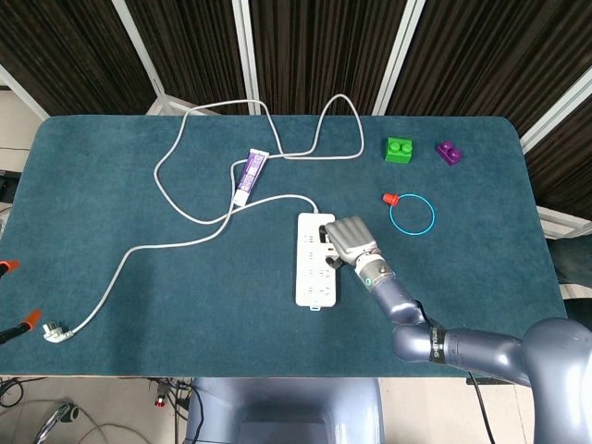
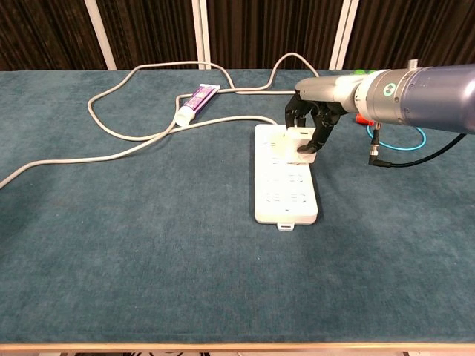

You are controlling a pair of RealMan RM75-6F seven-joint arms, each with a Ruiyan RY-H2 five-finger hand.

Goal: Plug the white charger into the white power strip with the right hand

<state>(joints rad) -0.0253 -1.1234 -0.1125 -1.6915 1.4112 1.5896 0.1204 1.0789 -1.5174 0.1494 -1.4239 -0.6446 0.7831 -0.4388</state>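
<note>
Right hand [image 2: 310,124] gripped the white charger [image 2: 295,142], fingers clamped around it, directly over the white power strip [image 2: 284,189] beneath.

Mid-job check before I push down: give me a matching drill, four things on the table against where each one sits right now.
Things:
1. white charger
2. toothpaste tube
3. green block
4. blue ring

Places:
A. far edge, beside the purple block
B. right of the white power strip, by a red cap
C. held by the right robot hand over the strip
D. among the cable loops, left of the strip's far end

Pairs: 1-C, 2-D, 3-A, 4-B
</note>
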